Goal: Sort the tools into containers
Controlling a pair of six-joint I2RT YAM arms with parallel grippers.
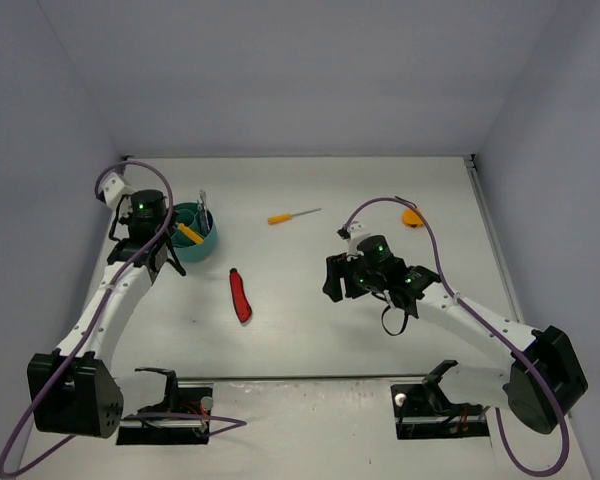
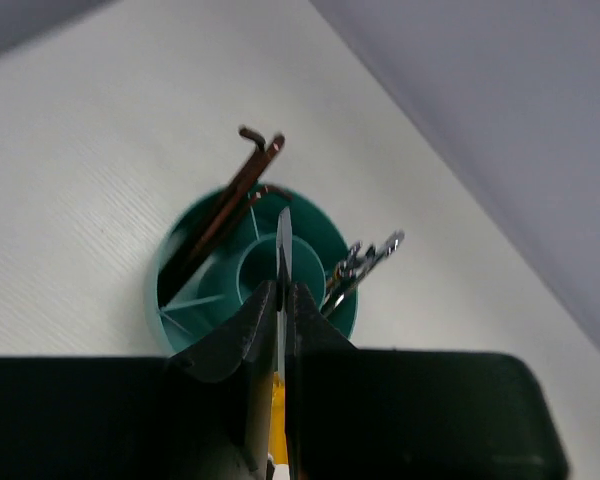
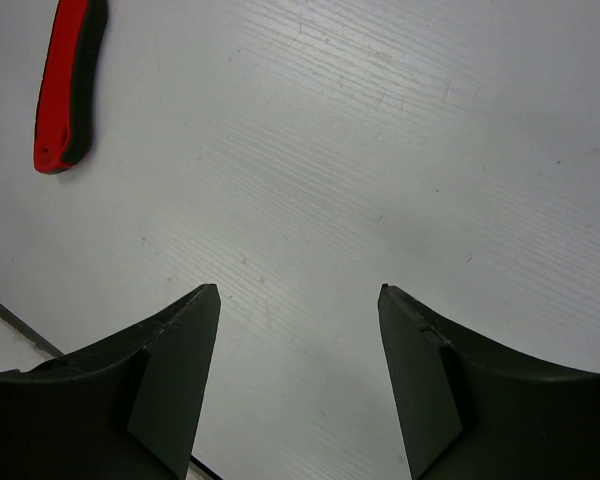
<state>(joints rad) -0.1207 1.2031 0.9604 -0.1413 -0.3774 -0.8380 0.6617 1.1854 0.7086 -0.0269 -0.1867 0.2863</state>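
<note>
Clenching an orange-handled screwdriver by its shaft, the left fingers hold its handle over the teal tub, at the counter's ten o'clock. The right fingers hang released and empty. The folding knife lies at the tub's five o'clock.

A white tabletop fills the floor of the enclosure, matte and showing a fine linear grain in the close wrist views. Three plain walls in a pale lavender-grey close it in: a back wall, a left wall and a right wall. Each meets the tabletop along a straight edge. Toward the near side, a thin dark seam runs across the tabletop from left to right, with a lighter strip beyond it. Near the far right corner lies a small rounded orange object, partly hidden; what it is cannot be told.
</note>
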